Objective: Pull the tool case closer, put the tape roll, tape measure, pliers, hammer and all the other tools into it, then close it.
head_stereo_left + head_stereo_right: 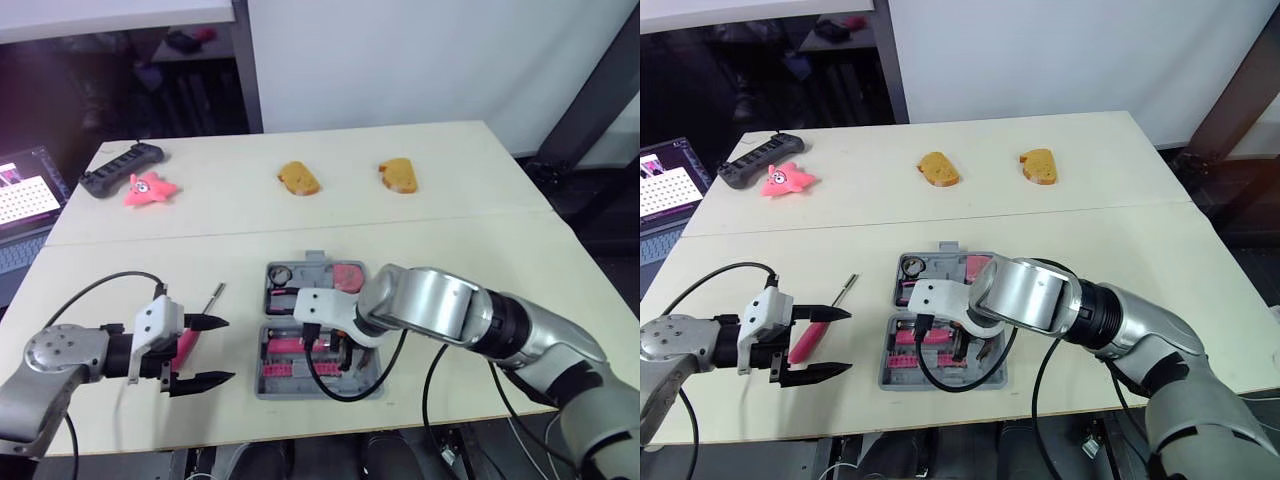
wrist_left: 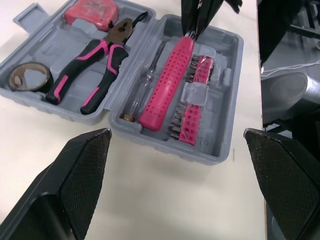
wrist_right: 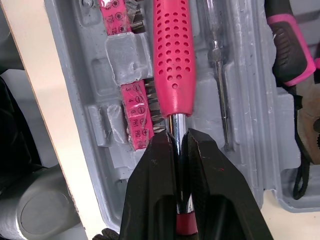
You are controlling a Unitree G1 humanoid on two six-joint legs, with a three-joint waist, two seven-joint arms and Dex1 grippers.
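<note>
1. Currently the tool case (image 1: 300,393) lies open on the near tabletop (image 1: 450,250), close to its front edge, between the 2 arms.
2. Far half of the case: tape roll (image 2: 30,80), pliers (image 2: 95,65) and tape measure (image 2: 92,12), each seated in its own recess.
3. Near half: pink-handled tool (image 3: 172,55) lying lengthwise in its recess. A thin tester screwdriver (image 2: 145,85) sits just beside it on the pliers side, and pink bit strips (image 2: 192,107) sit on the other side.
4. Right gripper (image 3: 176,140) reaches down into the near half. Its jaws are clamped on the bare metal shaft of the pink-handled tool, right where the shaft leaves the handle.
5. Left gripper (image 1: 222,350) hovers over bare tabletop left of the case, apart from it. Its jaws are spread wide with nothing between them.
6. A screwdriver's pink handle (image 1: 805,340) shows just behind the left gripper. The screwdriver's slim shaft lies loose on the tabletop, between the left gripper and the case's far left corner.
7. Far tabletop (image 1: 230,215) carries a bread-like piece (image 1: 298,178), a 2nd bread-like piece (image 1: 398,175), a pink toy (image 1: 150,188) and a black controller (image 1: 120,165) touching the toy.
8. A laptop (image 1: 25,200) sits open at the far left.
</note>
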